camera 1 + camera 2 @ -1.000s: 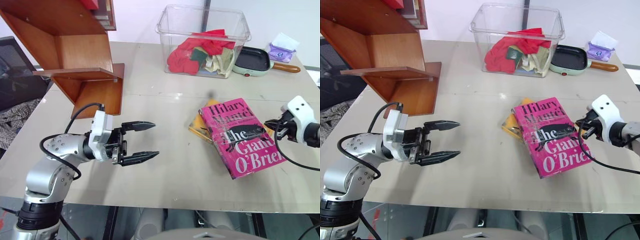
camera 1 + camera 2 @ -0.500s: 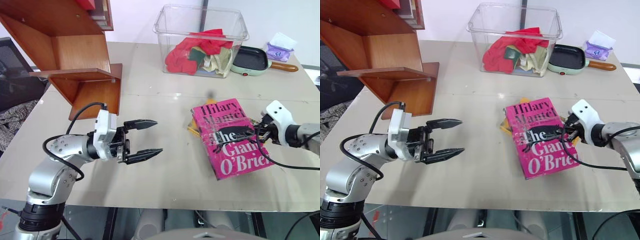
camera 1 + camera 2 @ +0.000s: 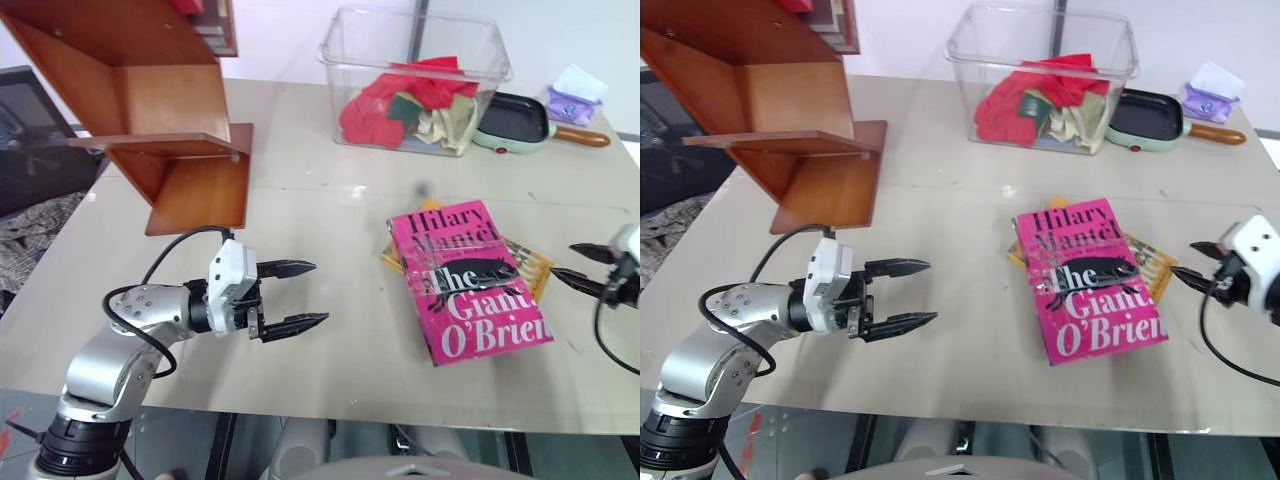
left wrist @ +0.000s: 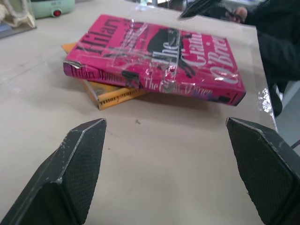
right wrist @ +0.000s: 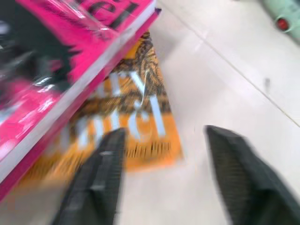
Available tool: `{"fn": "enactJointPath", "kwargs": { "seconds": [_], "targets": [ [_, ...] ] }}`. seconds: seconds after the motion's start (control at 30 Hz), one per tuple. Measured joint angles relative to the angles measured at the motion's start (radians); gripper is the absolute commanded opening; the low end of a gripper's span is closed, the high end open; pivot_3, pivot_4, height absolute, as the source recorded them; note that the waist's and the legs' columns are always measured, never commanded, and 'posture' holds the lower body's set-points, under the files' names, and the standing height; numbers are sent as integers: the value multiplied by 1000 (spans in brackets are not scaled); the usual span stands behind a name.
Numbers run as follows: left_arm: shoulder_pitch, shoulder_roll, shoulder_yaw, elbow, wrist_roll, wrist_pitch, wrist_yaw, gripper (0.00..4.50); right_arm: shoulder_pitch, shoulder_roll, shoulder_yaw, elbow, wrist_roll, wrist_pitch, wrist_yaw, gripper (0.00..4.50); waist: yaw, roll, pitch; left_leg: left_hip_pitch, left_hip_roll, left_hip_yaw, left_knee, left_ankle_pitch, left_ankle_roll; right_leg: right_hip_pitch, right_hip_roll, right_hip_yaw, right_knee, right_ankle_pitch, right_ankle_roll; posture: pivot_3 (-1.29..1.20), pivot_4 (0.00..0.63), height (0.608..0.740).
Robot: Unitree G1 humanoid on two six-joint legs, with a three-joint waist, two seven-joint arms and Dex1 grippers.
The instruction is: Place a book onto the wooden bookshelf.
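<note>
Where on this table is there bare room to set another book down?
Bare tabletop lies between the left end effector and the pink book, and between the wooden bookshelf and plastic bin. Crowded around the book and the far right corner.

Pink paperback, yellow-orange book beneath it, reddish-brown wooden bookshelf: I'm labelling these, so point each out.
Pink paperback [image 3: 468, 281]: left eye view, middle of cover.
Yellow-orange book [image 3: 530, 266]: left eye view, exposed corner beside the paperback.
Reddish-brown wooden bookshelf [image 3: 160, 142]: left eye view, flat ledge.

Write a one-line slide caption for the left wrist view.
Open left tool faces the pink book, stacked on a yellow-orange book on the table.
</note>
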Motion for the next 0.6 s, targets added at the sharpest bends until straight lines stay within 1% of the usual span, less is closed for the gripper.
{"fn": "enactJointPath", "kwargs": {
  "seconds": [0.03, 0.1, 0.17, 0.27, 0.33, 0.37, 0.47, 0.5, 0.6],
  "targets": [
    [-3, 0, -9, 10, 14, -4, -6, 4193, 66, 13, -76, -18, 35, -26, 65, 4475, -1, 0, 0, 1, 0, 0, 0, 0, 0, 1, 0, 0, 0, 0, 0, 0, 150, 714],
    [-9, 0, -23, 24, 22, -4, -12, 4193, 145, 22, -164, -51, 88, -27, 143, 4475, -5, 1, 0, 2, 0, 1, 0, 0, 0, 1, 1, 1, 0, 0, 0, 0, 150, 714],
    [-31, 0, -35, 45, 35, -10, -23, 4193, 242, 22, -269, -113, 171, 26, 234, 4475, -6, 3, 1, 4, 0, 1, 0, 0, 0, 2, 2, 2, 1, -2, 0, 0, 150, 714],
    [-65, -1, -58, 106, 67, -37, -41, 4193, 320, 31, -400, -174, 261, 77, 304, 4475, -4, 3, 1, 10, 0, 2, 0, 0, 0, 7, 2, 3, 1, -4, 0, 0, 150, 714],
    [-77, -7, -75, 148, 86, -53, -53, 4193, 353, 36, -473, -198, 313, 108, 328, 4475, -4, 2, 2, 11, 1, 2, 0, 0, 0, 7, 2, 4, 1, -4, 0, 0, 150, 714],
    [-82, -9, -85, 159, 95, -56, -54, 4193, 363, 45, -496, -222, 341, 125, 332, 4475, -4, 1, 2, 11, 1, 2, 0, 0, 0, 7, 2, 5, 1, -4, 0, 0, 150, 714],
    [-86, -8, -96, 164, 106, -53, -53, 4193, 365, 74, -505, -262, 365, 123, 329, 4475, -4, 1, 2, 11, 2, 2, 0, 0, 0, 6, 1, 6, 1, -4, 0, 0, 150, 714],
    [-89, -3, -98, 164, 106, -35, -51, 4193, 365, 80, -505, -271, 369, 122, 328, 4475, -4, 1, 2, 10, 1, 2, 0, 0, 0, 6, 1, 6, 1, -4, 0, 0, 150, 714],
    [-129, 18, -112, 160, 84, 94, -31, 4193, 351, 81, -507, -275, 372, 112, 320, 4475, -1, 1, 2, 10, 1, 2, 0, 0, 0, 6, 1, 6, 1, -4, 0, 0, 150, 714]
  ]
}}
